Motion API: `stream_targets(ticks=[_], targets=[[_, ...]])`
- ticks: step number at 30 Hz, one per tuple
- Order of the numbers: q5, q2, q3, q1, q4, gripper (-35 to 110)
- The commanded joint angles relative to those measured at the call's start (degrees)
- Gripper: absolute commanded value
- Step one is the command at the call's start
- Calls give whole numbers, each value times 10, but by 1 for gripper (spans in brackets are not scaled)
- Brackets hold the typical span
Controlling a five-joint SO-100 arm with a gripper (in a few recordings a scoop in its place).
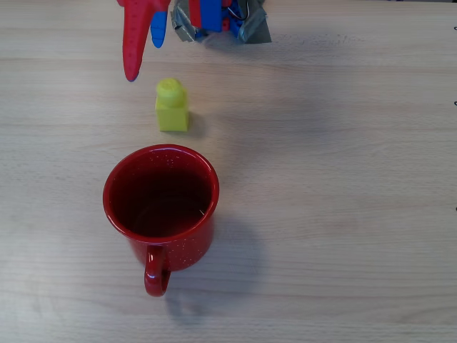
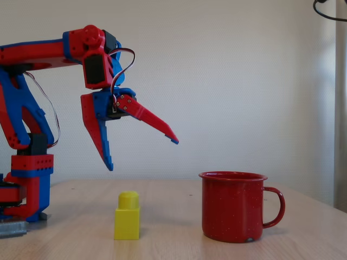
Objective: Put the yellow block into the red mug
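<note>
A small yellow block (image 1: 172, 106) with one round stud stands upright on the wooden table, seen from the side in the fixed view (image 2: 127, 216). Just in front of it in the overhead view, the glossy red mug (image 1: 161, 193) stands upright, its handle pointing to the picture's bottom edge. In the fixed view the red mug (image 2: 234, 206) is to the right of the block, a short gap apart. My red and blue gripper (image 2: 142, 153) hangs open in the air above the block, holding nothing. From overhead the gripper (image 1: 145, 57) lies up and left of the block.
The arm's base (image 2: 27, 184) is fixed with grey tape (image 1: 253, 28) at the table's far edge. The wooden table (image 1: 343, 179) stretches bare to the right of the mug and block. A plain wall (image 2: 244, 81) stands behind.
</note>
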Motion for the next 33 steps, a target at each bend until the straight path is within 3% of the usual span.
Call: stream_targets(ticks=[1, 33], targets=[[-17, 20, 15, 7, -13, 52], [-23, 25, 267, -17, -243, 50]])
